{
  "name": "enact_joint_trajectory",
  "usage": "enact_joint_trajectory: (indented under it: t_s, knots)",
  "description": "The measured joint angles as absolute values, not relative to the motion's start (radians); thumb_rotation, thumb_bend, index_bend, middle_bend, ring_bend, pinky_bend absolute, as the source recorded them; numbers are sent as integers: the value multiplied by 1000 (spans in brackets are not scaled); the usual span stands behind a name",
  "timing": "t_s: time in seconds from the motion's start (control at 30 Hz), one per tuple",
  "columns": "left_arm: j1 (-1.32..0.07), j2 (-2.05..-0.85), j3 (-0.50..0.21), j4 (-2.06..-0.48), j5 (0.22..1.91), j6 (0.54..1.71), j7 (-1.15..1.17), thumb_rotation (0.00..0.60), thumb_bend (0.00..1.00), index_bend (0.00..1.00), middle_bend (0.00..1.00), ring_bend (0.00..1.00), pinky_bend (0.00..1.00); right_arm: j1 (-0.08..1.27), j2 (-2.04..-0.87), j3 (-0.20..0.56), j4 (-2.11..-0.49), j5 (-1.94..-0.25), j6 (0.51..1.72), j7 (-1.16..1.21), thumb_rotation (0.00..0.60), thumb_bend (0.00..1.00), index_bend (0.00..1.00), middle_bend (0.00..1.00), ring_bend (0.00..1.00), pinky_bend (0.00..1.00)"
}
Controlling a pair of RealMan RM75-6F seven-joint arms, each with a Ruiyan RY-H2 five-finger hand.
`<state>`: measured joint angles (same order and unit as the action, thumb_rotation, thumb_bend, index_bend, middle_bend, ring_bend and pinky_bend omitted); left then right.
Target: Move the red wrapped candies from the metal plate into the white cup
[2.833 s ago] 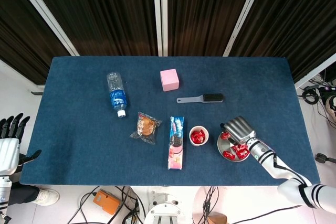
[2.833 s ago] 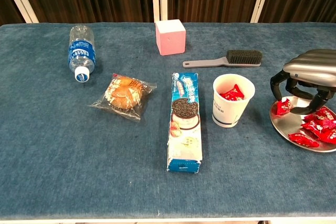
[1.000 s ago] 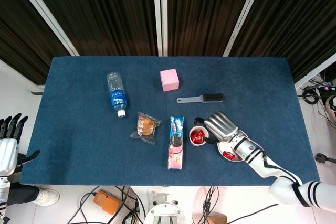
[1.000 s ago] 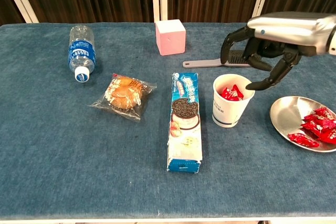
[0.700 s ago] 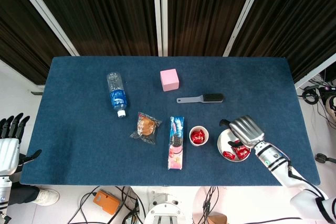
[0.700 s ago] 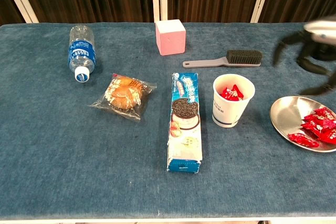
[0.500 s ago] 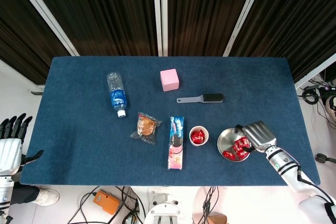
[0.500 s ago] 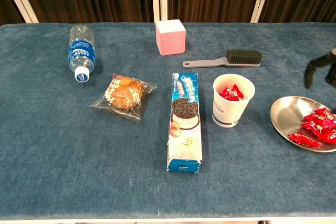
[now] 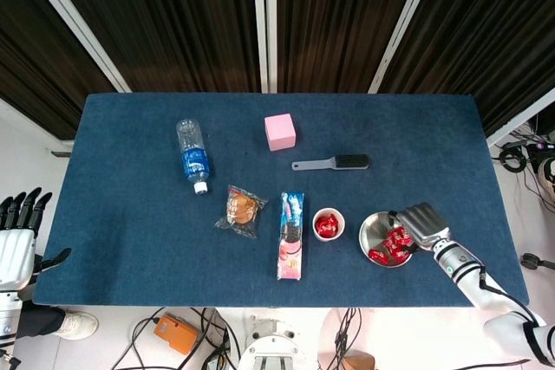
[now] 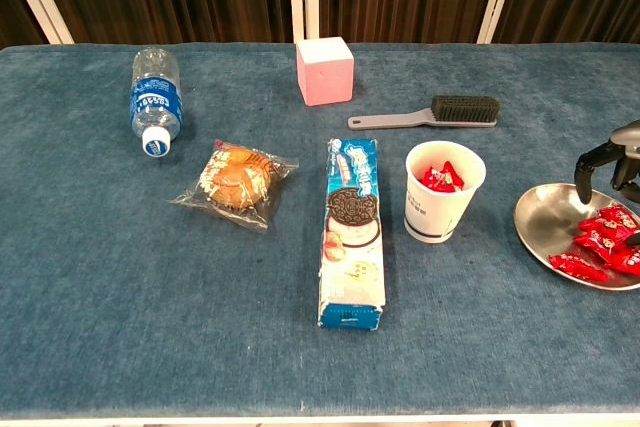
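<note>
I saw the blue table [image 9: 130,240] carrying everything. My right hand [image 9: 422,223] reached down into the far side of the metal plate [image 10: 545,222], fingers [image 10: 590,162] curled downward and apart, gripping nothing I could make out. My left hand [image 9: 17,240] hung off the table's left edge, fingers spread wide. The white cup [image 10: 435,212] stood just left of the plate, some candy inside. The remaining red wrapped candies [image 10: 600,242] lay clustered on the plate's right side.
</note>
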<state>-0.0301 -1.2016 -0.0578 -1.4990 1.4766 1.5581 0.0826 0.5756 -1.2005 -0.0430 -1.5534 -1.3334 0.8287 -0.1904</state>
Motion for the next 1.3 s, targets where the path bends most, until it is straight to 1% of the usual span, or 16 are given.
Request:
enact_joint_trajectory:
  t_s: [0.17,0.47,0.73,0.87,1.0,1.17,1.3]
  knots:
    - [-29,-1201,-57,-1497,1474,1557,80,600,20,83,13,0,0,585,-1211,-43,-1547,-1328,806,-203,600,333,493,862,1000,1000]
    - [-31,-1202,-59,-1492,1472,1553,76,600,20,82,8,0,0,590,-1225,-42,-1534,-1314,788,-206,600,404,511,862,1000,1000]
    - [-31,-1200,-60,-1494,1470,1551,79,600,19,65,6,0,0,595,-1247,-36,-1508,-1312,776,-186,600,492,621,862,1000,1000]
    - [-31,-1198,-60,-1497,1471,1553,80,600,20,66,5,0,0,592,-1235,-30,-1519,-1321,794,-176,600,499,637,862,1000,1000]
    - [-31,-1195,-60,-1500,1472,1554,81,600,20,66,5,0,0,587,-1207,-14,-1551,-1338,837,-161,600,500,651,862,1000,1000]
    - [-31,-1193,-60,-1502,1475,1556,81,600,20,66,5,0,0,590,-1159,19,-1627,-1375,889,-147,600,500,658,862,1000,1000]
    - [-33,-1193,-61,-1503,1477,1557,82,600,20,66,5,0,0,616,-1141,55,-1688,-1404,904,-143,600,500,659,862,1000,1000]
